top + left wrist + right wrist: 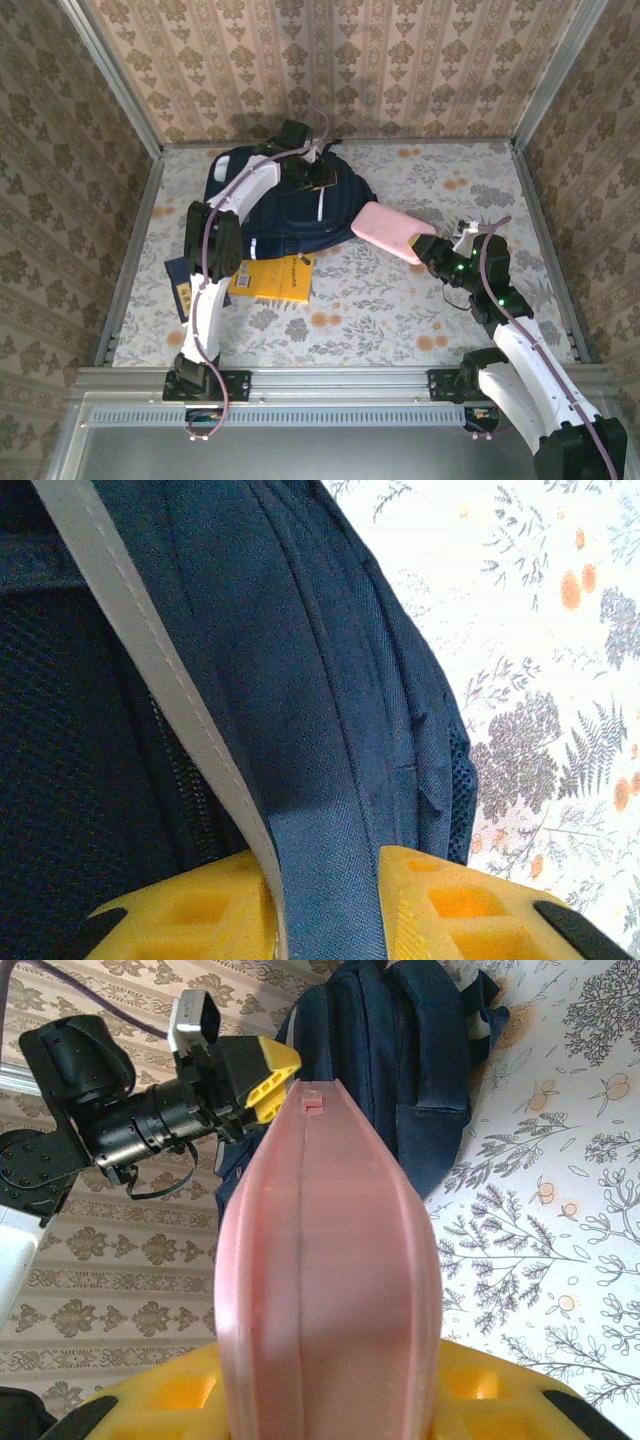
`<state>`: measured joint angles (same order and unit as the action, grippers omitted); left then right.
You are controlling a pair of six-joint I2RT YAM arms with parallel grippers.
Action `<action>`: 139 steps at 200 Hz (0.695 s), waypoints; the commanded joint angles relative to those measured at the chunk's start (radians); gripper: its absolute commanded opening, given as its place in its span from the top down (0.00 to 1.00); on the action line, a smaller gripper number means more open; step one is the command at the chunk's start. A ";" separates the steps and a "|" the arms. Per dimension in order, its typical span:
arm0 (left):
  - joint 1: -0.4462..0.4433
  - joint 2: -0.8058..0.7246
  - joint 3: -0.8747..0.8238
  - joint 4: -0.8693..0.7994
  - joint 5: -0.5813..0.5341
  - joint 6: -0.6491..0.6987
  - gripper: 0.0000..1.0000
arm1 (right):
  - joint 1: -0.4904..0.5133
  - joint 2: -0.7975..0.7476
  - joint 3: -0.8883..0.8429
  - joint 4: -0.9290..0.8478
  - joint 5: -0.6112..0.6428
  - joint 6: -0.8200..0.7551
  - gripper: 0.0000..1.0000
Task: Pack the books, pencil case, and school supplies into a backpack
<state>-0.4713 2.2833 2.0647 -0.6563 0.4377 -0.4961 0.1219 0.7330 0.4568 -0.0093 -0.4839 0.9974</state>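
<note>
We found the left jaws clenched on a strap of the large dark navy fabric backpack (290, 228), far left on the table (400, 310). The right jaws grasped the pink rounded oblong box (392, 231), just beside the backpack's right edge; open table lay nearer.

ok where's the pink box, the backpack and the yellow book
pink box (392, 232), top external view, middle of its upper face
backpack (295, 222), top external view, navy front panel
yellow book (272, 278), top external view, centre of its cover
</note>
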 commanded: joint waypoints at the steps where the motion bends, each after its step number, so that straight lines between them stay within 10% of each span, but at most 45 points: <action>1: -0.018 0.035 0.036 -0.051 -0.011 0.033 0.66 | -0.005 -0.015 0.028 0.016 -0.030 -0.022 0.69; 20: -0.023 0.057 0.050 -0.080 -0.045 0.050 0.66 | -0.005 -0.020 0.029 0.013 -0.030 -0.020 0.69; 51: -0.027 0.088 0.114 -0.115 -0.042 0.066 1.00 | -0.005 -0.042 0.050 -0.054 -0.011 -0.057 0.71; 139: -0.092 -0.118 0.309 -0.375 -0.010 0.223 1.00 | 0.001 -0.109 0.257 -0.457 0.269 -0.305 0.76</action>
<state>-0.5438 2.3177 2.3039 -0.9405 0.3775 -0.3626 0.1223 0.6445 0.6453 -0.3573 -0.3351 0.7811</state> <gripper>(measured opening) 0.046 0.339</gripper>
